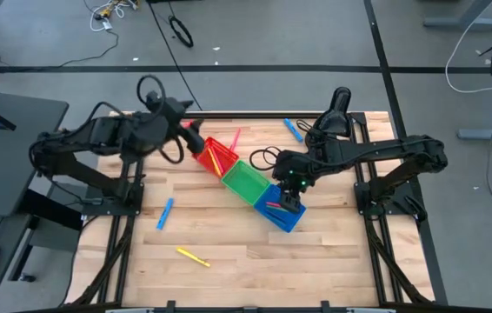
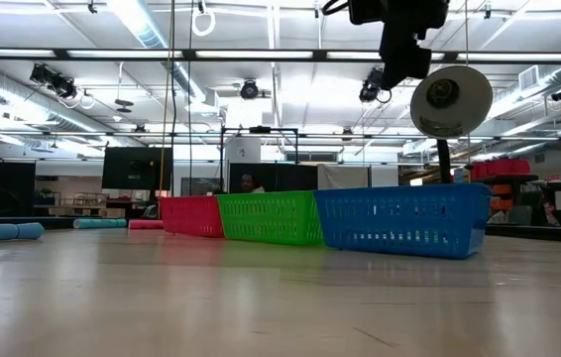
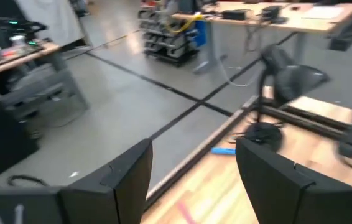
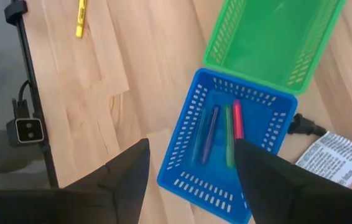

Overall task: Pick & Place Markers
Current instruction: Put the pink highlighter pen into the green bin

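Red [image 1: 215, 156], green [image 1: 245, 181] and blue [image 1: 283, 213] bins stand in a slanting row mid-table. In the right wrist view, the blue bin [image 4: 226, 155] holds purple [image 4: 208, 134], green [image 4: 228, 138] and red [image 4: 237, 120] markers. My right gripper [image 4: 188, 180] hangs open above that bin with nothing between its fingers. My left gripper [image 1: 192, 139] is open and raised beside the red bin's far corner, pointing toward the table's far edge [image 3: 191, 163]. Yellow markers lie in the red bin. Loose markers rest on the table: blue [image 1: 166, 213], yellow [image 1: 192, 257], blue [image 1: 292, 129] and pink [image 1: 236, 139].
A black cable loop [image 1: 263, 157] hangs from my right arm near the green bin. A printed paper label [image 4: 341, 157] and a cable plug [image 4: 303, 125] lie next to the blue bin. Black frame rails run along the table's sides. Bare wood spreads across the near half.
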You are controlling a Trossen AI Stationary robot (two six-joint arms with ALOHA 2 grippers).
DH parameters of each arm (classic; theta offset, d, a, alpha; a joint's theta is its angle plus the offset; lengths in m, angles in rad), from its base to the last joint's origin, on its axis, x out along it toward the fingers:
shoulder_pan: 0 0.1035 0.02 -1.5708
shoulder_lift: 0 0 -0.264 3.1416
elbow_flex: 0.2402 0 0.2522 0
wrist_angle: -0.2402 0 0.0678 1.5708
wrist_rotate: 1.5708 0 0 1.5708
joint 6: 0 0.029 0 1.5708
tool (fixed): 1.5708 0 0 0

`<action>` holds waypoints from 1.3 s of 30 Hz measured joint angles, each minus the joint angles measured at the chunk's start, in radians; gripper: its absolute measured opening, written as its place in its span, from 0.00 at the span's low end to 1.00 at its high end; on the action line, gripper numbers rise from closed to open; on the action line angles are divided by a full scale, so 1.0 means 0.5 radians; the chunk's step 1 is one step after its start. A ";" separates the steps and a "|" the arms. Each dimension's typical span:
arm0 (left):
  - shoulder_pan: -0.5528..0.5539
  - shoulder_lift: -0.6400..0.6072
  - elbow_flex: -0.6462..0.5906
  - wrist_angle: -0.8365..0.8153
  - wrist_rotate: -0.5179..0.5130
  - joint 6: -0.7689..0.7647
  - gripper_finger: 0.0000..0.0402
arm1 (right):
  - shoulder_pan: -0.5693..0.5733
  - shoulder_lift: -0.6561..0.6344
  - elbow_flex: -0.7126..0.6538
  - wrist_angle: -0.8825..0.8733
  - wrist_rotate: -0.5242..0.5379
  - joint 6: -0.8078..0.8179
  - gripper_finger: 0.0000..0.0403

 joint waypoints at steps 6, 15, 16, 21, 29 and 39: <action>0.279 -0.006 0.001 -0.105 -0.021 0.009 0.59 | -0.050 0.000 0.000 0.031 0.002 -0.023 0.58; 0.732 -0.007 0.001 -0.264 -0.021 0.057 0.59 | -0.117 0.000 0.000 0.065 0.005 -0.142 0.58; 0.781 -0.007 0.001 -0.278 -0.021 0.062 0.59 | -0.120 0.000 0.000 0.069 0.005 -0.142 0.58; 1.030 -0.007 0.001 -0.384 0.042 0.139 0.59 | -0.122 0.000 0.000 0.090 0.005 -0.142 0.58; 1.409 0.001 0.000 -0.454 0.086 0.152 0.59 | -0.122 0.000 0.000 0.156 0.005 -0.149 0.58; 1.882 0.050 -0.017 -0.522 0.354 0.173 0.59 | -0.164 0.000 0.000 0.252 0.003 -0.344 0.58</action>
